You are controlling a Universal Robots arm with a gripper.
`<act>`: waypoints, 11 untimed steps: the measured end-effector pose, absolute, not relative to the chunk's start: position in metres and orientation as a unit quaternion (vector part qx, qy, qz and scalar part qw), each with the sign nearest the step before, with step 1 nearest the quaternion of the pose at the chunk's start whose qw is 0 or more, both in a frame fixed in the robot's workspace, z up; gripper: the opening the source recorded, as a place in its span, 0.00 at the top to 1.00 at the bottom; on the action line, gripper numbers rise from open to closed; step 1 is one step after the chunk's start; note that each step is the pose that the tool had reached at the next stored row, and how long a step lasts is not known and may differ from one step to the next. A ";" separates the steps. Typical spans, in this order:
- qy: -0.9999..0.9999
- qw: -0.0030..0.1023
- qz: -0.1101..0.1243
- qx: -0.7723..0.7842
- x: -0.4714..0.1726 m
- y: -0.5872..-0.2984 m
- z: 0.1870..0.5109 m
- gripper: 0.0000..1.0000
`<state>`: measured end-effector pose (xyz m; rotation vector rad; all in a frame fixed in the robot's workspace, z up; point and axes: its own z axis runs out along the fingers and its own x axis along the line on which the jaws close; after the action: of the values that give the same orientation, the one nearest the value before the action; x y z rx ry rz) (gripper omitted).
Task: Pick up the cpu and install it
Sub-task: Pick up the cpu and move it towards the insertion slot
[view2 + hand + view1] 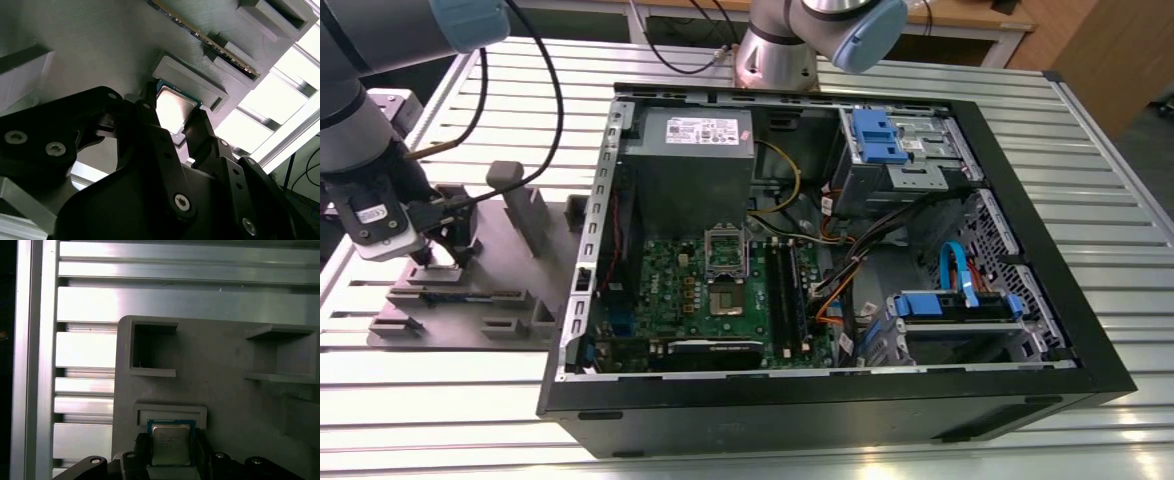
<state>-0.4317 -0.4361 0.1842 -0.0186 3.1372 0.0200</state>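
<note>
on the grey fixture (pixel 470 305) at the case's (pixel 1067 365) 9 o'clock, i see the gripper (pixel 440 258) clamped on the cpu's (pixel 171 442) opposite edges, so nothing presses its metal top.

claw (pixel 438 255) | low over grey fixture (pixel 507 300) | computer case (pixel 827 405) open beside

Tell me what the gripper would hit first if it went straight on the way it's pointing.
Most likely the cpu, lying directly ahead of the gripper on the grey fixture, though depth is unclear.
</note>
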 end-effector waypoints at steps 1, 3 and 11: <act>1.000 0.002 0.006 -0.006 -0.432 -0.436 0.184 0.53; 1.000 0.002 0.006 -0.006 -0.432 -0.436 0.185 0.53; 1.000 0.002 0.006 -0.006 -0.432 -0.436 0.193 0.53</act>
<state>-0.4316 -0.4361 0.1932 -0.0185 3.1372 0.0199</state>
